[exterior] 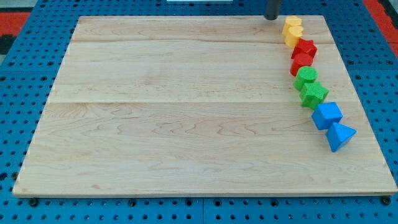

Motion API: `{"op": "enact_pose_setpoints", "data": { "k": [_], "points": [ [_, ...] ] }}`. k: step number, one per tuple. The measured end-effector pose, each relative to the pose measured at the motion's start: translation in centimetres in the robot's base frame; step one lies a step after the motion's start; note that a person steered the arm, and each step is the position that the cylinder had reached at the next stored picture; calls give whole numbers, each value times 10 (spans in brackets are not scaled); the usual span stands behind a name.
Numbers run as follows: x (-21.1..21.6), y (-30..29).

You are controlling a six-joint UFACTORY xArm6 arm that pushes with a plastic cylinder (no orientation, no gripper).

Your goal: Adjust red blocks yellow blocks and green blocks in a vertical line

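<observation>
Along the view's right side of the wooden board the blocks form a slightly curved column. From top down: two yellow blocks, the lower one heart-shaped, two red blocks, the upper one star-like, a green cylinder, and a green star-like block. Neighbours in the column touch or nearly touch. My tip stands at the board's top edge, just left of and above the yellow blocks, apart from them.
A blue cube and a blue triangular block continue the column below the green blocks, near the board's right edge. A blue pegboard surrounds the board.
</observation>
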State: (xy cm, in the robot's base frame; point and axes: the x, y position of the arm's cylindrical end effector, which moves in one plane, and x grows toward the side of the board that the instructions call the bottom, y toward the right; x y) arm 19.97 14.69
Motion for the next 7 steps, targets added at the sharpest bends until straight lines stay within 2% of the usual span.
{"op": "enact_pose_setpoints", "data": {
  "k": [1,3,5,7],
  "points": [
    [46,-26],
    [175,-18],
    [212,4],
    [224,30]
  ]
}}
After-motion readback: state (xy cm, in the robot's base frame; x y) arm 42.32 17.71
